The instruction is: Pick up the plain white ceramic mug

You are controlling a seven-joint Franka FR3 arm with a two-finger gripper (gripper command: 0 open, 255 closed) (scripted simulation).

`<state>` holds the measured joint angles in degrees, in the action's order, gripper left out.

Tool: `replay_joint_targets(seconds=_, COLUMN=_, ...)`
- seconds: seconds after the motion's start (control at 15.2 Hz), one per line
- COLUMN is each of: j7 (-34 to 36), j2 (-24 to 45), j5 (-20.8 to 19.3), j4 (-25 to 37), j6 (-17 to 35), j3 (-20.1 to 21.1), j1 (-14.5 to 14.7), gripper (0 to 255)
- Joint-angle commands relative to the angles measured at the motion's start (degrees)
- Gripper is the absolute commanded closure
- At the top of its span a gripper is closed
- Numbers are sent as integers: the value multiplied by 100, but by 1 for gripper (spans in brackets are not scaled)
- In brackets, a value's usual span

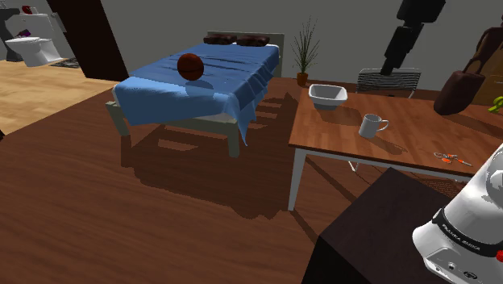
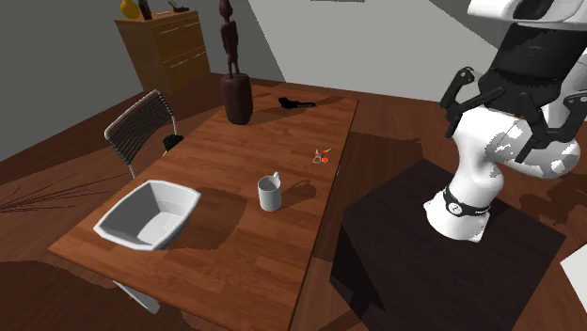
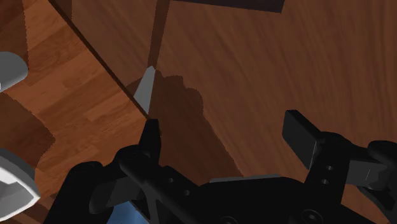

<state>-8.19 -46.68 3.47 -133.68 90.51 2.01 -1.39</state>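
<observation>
The white mug [image 2: 270, 193] stands upright near the middle of the wooden table [image 2: 235, 273]. It looks stiff, smooth and breakable, probably light, so I would grip across its wall at the rim rather than the thin handle. The gripper [image 3: 226, 139] is empty with its fingers apart, well apart from the mug. A white bowl [image 2: 149, 216] and a small orange tool [image 2: 322, 157] lie aside, and nothing seems to block the way.

Seen from across the room: a smooth-shelled white arm [image 2: 484, 150] with black joints. A black band [image 2: 464, 205] carrying small white lettering rings its rounded lowest link. The all-black jaws are matte and angular, their blocky fingers [image 3: 304, 137] set in a housing [image 3: 184, 191] dotted with round screw recesses.
</observation>
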Motion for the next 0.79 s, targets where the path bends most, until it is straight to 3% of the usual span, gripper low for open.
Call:
replay_joint_targets(seconds=0.0, j7=0, j2=0, j5=0, j4=0, j6=0, j3=0, j1=0, gripper=0)
replay_joint_targets(seconds=0.73, j7=-1118, j2=640, j5=-675, j4=-921, j6=1562, j3=-1023, j1=-418, gripper=0)
